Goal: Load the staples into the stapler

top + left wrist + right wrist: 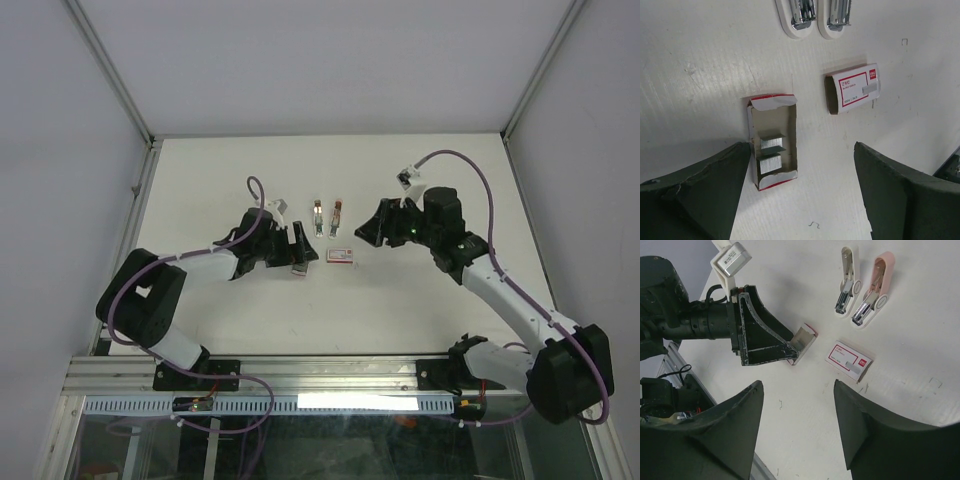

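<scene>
The left gripper [801,165] hangs low over the table [700,60], its fingers [700,195] spread wide and gripping nothing. Directly between them, closer to the finger on the left of the wrist view, sits an open cardboard tray [788,125] holding the staples [771,155], two short silvery blocks lying one behind the other. The tray's long axis runs away from the wrist camera, crosswise to the line along which the fingers would close, so they would pinch its narrow width. A little to the right and farther out lies the red-and-white box sleeve [852,88], apart from the tray. Beyond both, the white stapler [800,15] and the pink stapler [874,290] lie side by side with their metal parts showing. The right gripper [798,385] hovers on the far side of the sleeve, its fingers moderately apart and empty, facing the left one across the tray. The left arm is plainly the nearer to the staples, but the pick looks to be the right arm's job
</scene>
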`<state>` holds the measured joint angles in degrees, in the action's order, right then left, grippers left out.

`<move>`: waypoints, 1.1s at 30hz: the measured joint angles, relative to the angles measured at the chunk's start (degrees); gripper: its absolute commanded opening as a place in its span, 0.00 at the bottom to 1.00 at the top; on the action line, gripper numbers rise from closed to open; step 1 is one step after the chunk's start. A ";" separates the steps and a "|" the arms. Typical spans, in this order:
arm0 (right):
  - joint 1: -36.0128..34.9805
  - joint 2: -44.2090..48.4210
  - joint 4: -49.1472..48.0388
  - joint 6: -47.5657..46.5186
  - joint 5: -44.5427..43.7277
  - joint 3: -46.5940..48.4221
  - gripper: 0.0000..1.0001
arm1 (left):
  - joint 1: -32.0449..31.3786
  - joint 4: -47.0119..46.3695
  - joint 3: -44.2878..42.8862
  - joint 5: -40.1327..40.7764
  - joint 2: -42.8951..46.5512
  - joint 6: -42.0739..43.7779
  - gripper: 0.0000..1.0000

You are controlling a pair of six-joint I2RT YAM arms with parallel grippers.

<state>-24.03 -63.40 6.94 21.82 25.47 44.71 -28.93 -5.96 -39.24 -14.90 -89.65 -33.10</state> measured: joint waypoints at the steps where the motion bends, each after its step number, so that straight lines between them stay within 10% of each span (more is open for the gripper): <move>1: -0.68 -0.44 -0.04 -0.13 -0.42 0.13 0.56 | 0.00 0.15 0.15 -0.04 0.17 -0.13 0.88; 9: -10.43 -8.22 0.94 -6.67 -2.69 3.93 0.35 | 2.78 5.33 -0.33 -1.03 11.23 -0.57 0.93; 33: -26.36 -45.68 7.15 -25.86 -11.19 29.14 0.27 | 17.42 17.49 -15.69 -6.01 17.35 8.90 0.95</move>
<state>-50.39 -109.08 14.09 -4.03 14.28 73.84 -11.51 11.53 -54.94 -20.91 -72.29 -24.21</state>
